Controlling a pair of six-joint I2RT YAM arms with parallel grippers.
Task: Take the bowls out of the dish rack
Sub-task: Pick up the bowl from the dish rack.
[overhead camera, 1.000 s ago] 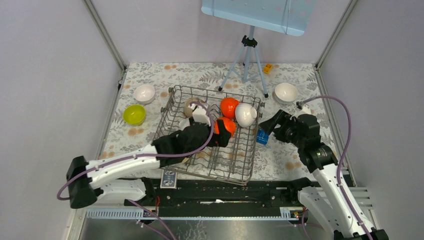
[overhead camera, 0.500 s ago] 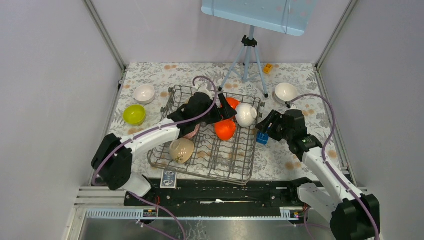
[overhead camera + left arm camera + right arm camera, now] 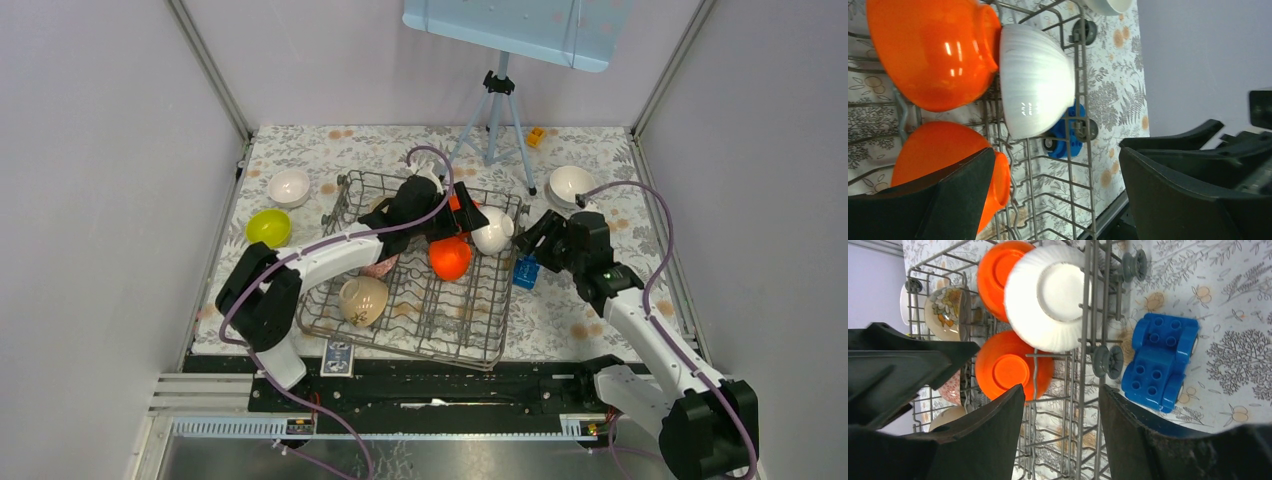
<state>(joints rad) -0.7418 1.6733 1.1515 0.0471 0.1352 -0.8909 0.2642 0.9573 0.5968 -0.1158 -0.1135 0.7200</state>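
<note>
The grey wire dish rack (image 3: 482,345) holds two orange-red bowls (image 3: 450,258) (image 3: 459,202), a white bowl (image 3: 492,230), a beige bowl (image 3: 363,300) and a pink patterned bowl (image 3: 381,268). My left gripper (image 3: 466,216) is open and empty over the rack's far right part, above the orange bowls. In the left wrist view its gripper (image 3: 1057,150) has one finger beside the lower orange bowl (image 3: 943,150), with the white bowl (image 3: 1035,85) ahead. My right gripper (image 3: 537,236) is open and empty just outside the rack's right wall; in the right wrist view it (image 3: 1062,390) faces the white bowl (image 3: 1048,297).
A white bowl (image 3: 289,186) and a lime bowl (image 3: 268,228) sit on the table left of the rack, another white bowl (image 3: 571,184) at the far right. A blue block (image 3: 525,272) lies by the rack's right wall under my right gripper. A tripod (image 3: 495,110) stands behind.
My left arm swung from the rack's middle to its far right, over the orange bowls, uncovering the beige bowl. My right gripper moved down and left towards the rack's right wall.
</note>
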